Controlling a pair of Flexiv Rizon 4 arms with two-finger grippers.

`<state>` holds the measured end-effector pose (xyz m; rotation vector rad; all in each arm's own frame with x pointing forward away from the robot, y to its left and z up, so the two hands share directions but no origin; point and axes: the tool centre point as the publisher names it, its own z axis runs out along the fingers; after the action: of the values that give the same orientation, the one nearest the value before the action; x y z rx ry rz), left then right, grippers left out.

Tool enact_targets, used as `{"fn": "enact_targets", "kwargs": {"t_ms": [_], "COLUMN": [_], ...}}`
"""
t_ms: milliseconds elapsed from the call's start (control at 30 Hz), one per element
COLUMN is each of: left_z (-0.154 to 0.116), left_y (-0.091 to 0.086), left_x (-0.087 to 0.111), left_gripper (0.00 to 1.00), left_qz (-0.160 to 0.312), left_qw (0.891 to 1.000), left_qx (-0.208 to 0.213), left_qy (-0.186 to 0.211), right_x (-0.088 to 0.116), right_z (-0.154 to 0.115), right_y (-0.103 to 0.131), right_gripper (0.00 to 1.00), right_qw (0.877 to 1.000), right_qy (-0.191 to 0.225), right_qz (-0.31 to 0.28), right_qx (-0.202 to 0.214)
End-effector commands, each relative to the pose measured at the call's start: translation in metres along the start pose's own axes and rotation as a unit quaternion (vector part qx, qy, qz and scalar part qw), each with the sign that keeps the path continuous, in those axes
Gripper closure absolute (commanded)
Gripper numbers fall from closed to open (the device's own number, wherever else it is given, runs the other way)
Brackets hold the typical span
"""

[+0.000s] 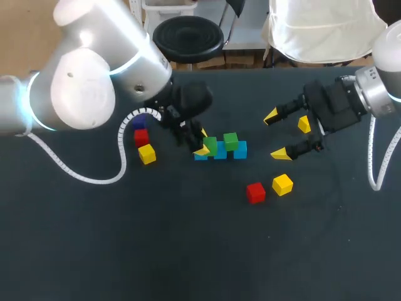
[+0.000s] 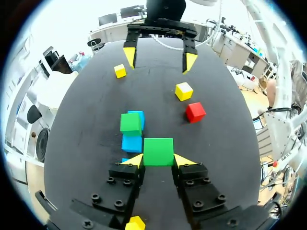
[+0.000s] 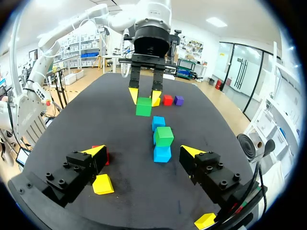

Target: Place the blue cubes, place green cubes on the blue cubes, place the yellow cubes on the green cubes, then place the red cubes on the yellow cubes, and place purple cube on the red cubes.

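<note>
Green cube (image 2: 158, 151), pinched in the left gripper's (image 2: 158, 160) yellow tips, hangs at nine o'clock of the seated green cube (image 1: 230, 140), seemingly over the row's end blue cube (image 1: 198, 157): square it, lower gently; right gripper (image 1: 276, 135) at three o'clock gapes empty.

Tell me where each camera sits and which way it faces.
Head view: above and behind the robot, looking down on the table; left arm and right arm come in from the sides.
Left wrist view: on the left wrist, facing across the table; left gripper shut on a green cube, right gripper opposite.
Right wrist view: on the right wrist, facing back; right gripper open, blue cubes ahead.
Shared: both wrist views show the green cube and blue cubes.
</note>
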<state>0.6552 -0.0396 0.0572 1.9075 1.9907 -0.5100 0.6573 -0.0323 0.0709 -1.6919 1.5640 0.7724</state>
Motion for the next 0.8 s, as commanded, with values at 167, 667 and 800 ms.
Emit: {"fn": "enact_targets", "kwargs": {"t_ms": [167, 667, 800], "left_z": [0.013, 0.023, 0.024], "left_y": [0.009, 0.014, 0.017], "left_x": [-0.003, -0.002, 0.0], "left_gripper": [1.0, 1.0, 1.0], "left_qz": [-0.021, -0.029, -0.03], "left_qw": [1.0, 1.0, 1.0], "left_qx": [0.004, 0.001, 0.001], "left_qy": [0.011, 0.0, -0.002], "right_x": [0.0, 0.0, 0.0], "right_z": [0.0, 0.0, 0.0], "right_y": [0.001, 0.001, 0.001], "right_gripper": [0.0, 0.0, 0.0], "right_qw": [1.0, 1.0, 1.0], "right_qy": [-0.001, -0.001, -0.001], "right_qz": [0.0, 0.0, 0.0], "right_qx": [0.001, 0.001, 0.001]}}
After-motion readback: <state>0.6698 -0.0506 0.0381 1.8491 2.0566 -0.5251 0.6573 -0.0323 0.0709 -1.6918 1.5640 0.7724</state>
